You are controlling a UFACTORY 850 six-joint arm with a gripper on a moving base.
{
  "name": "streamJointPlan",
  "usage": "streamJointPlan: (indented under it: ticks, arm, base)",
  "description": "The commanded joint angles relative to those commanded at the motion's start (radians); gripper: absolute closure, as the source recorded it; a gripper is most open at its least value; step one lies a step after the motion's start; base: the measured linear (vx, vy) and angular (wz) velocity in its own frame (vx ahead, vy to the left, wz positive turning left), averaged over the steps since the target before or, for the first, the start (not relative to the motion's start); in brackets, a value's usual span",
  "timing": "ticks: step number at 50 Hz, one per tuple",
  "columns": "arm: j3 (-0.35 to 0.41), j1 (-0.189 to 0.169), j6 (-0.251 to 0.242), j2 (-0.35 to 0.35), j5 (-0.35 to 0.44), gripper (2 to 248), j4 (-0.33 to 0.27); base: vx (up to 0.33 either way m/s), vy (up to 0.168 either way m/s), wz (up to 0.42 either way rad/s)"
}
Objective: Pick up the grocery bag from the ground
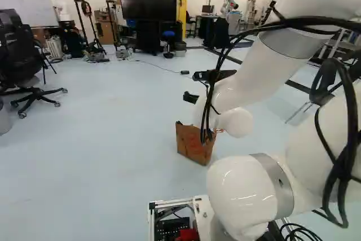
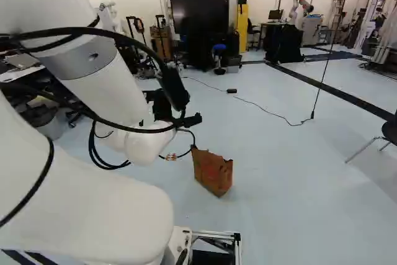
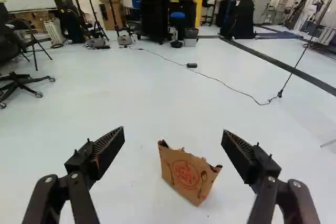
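In the wrist view, a brown paper grocery bag (image 3: 185,177) is seen on the floor (image 3: 131,93), ahead of the tool (image 1: 189,86), whose fingers are spread wide apart.

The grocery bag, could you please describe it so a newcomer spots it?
Past the white arm spreads the pale floor. On it, close ahead of the arm, sits a brown paper bag with a ragged top. Red print on its side sets it apart from the black box beyond.

Passage is left open around the bag (image 3: 181,169) ahead of the hand (image 1: 207,86), with a cable (image 3: 226,84) stretched farther ahead.
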Motion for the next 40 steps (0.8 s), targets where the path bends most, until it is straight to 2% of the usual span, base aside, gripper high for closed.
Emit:
streamJointPlan:
  ticks: [40]
  arm:
    - [0.000, 0.000, 0.000, 0.000, 0.000, 3, 0.000]
  base:
    - [0.206, -0.040, -0.208]
